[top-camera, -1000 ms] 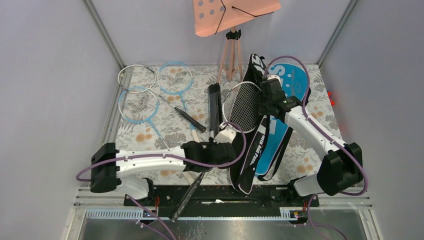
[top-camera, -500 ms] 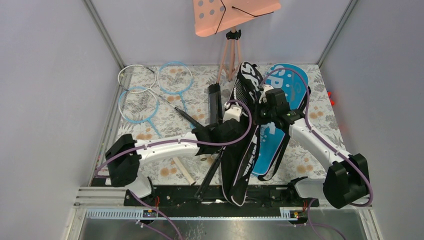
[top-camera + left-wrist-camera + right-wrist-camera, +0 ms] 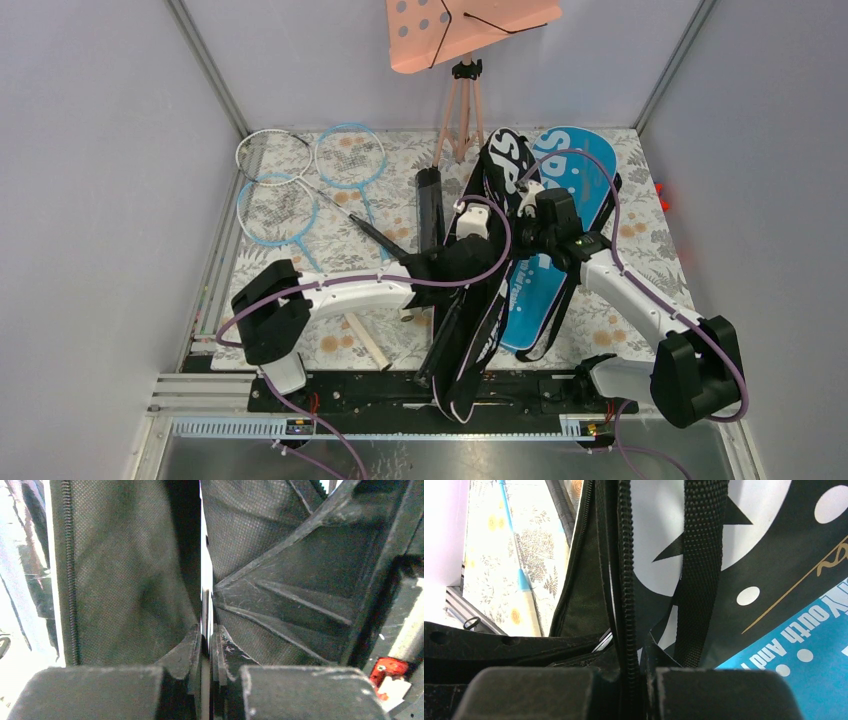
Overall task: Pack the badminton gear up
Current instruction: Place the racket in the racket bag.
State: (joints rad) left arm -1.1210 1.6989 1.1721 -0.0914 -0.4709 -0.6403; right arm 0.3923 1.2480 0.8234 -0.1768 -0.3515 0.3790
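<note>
Pinching the zipper edge (image 3: 626, 580) of the black bag (image 3: 505, 160) with the right tool (image 3: 631, 662), clamping tight on it with no gap showing. Holding that edge up off the counter (image 3: 300, 270), at the far half of the bag.

Reaching in from the left with the left tool (image 3: 206, 640), squeezing nearly closed on something thin and dark. Looking like the shaft of the dark-handled racket (image 3: 432, 345), though being too close up to say for sure. Poking that racket's handle out near the bag's front end, toward the arm bases. Showing black mesh cloth on both sides of the left tool in the left wrist view.

Lying on a slant down the middle of the counter, that black bag, partly covering the blue bag (image 3: 580, 165) on its right and hanging its near end past the counter's front edge.

Lying flat at the far left, three more rackets: a white hoop (image 3: 270, 152), a light-blue hoop (image 3: 350, 155) just beside it, and a second light-blue hoop (image 3: 277, 208) nearer, touching the white one.

Lying just left of the black bag, the black tube (image 3: 430, 205).

Standing at the back, the pink board (image 3: 470, 25) on its tripod legs (image 3: 462, 120).
</note>
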